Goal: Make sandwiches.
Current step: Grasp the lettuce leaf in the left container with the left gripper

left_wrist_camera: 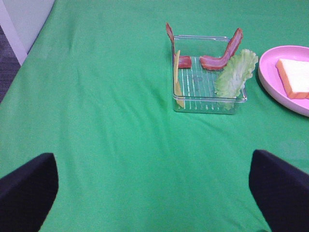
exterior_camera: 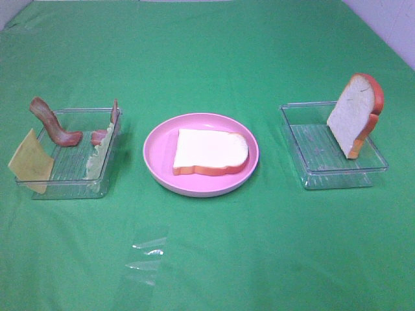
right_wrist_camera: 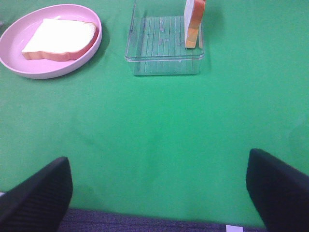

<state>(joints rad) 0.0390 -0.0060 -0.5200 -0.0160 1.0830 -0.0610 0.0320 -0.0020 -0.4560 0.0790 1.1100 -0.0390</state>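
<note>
Two white bread slices with orange-brown crust sit well apart. One bread slice (exterior_camera: pixel 209 150) lies flat on the pink plate (exterior_camera: pixel 159 165) at the middle of the green worktop (exterior_camera: pixel 207 58). The second bread slice (exterior_camera: pixel 353 116) stands on edge in the right tray (exterior_camera: pixel 318 159), tilted against its right wall.

The left tray (exterior_camera: pixel 68 165), a clear box just left of the plate, holds the fillings. A bacon strip (exterior_camera: pixel 52 123) curls up from the tray floor towards the far left corner. The other bacon strip (exterior_camera: pixel 99 137) rises against the right wall. A pale lettuce leaf (exterior_camera: pixel 98 155) leans on that same right wall, nearer the front. The yellow cheese slice (exterior_camera: pixel 30 162) is propped on the left wall at the near corner, tilted outward.

A scrap of clear film (exterior_camera: pixel 149 249) lies on the worktop on the near side of the plate.

Neither arm shows in the high view. The left gripper (left_wrist_camera: pixel 152 162) hangs over bare cloth on the near side of the left tray, its fingers spread wide apart and touching none of the food. The right gripper (right_wrist_camera: pixel 157 157) hangs the same way on the near side of the right tray, its fingers also wide apart.
</note>
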